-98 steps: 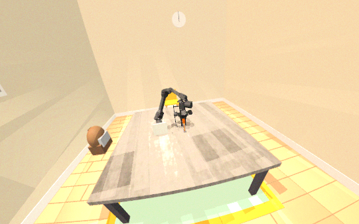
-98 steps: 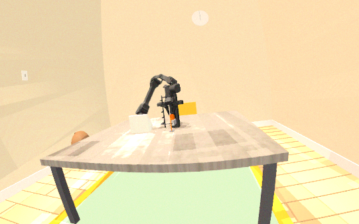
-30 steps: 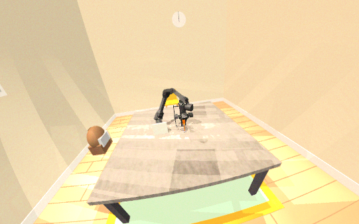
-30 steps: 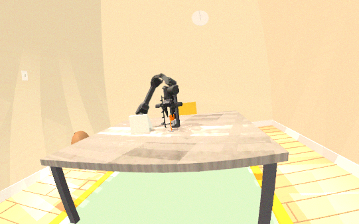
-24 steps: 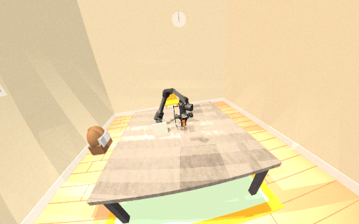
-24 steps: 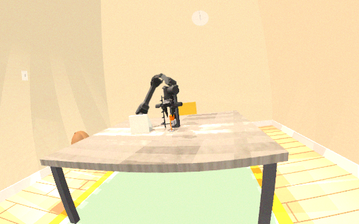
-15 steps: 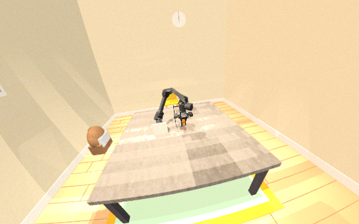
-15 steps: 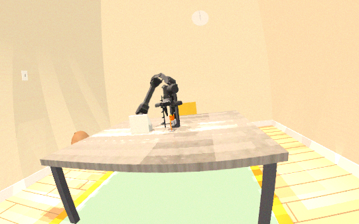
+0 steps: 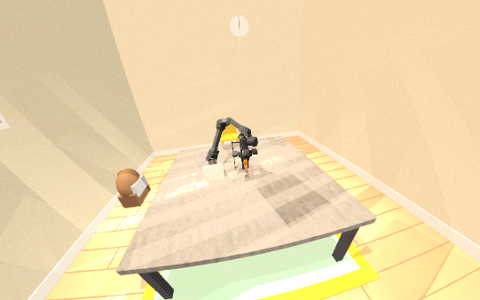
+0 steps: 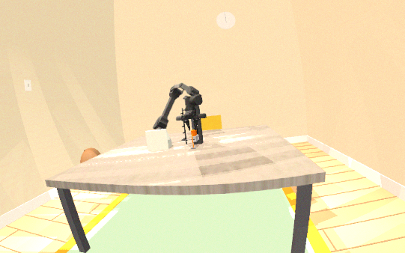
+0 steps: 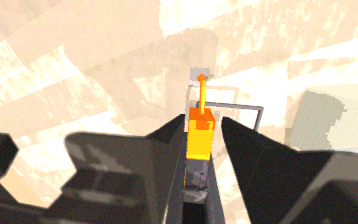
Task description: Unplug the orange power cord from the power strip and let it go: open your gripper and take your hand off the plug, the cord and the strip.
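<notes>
Orange power cord's plug (image 11: 200, 137) sits low-centre in the wrist view, right between the dark fingers of the gripper (image 11: 203, 119). The jaws stand partly open: there's a visible sliver of gap on the plug's right side, so it's bracketing the plug, not pinching it. Under the plug there's a greyish block (image 11: 198, 177), probably the power strip, but whether the prongs are out of it is too hidden to call. Further up the frame the thin cord (image 11: 201, 92) runs to a small grey square. In the exterior view all this hangs mid-frame just above the table (image 10: 239, 165), near a white box (image 10: 157, 140). Looks like the release step to me; next move wants wider jaws, then a straight lift away without brushing the plug.
</notes>
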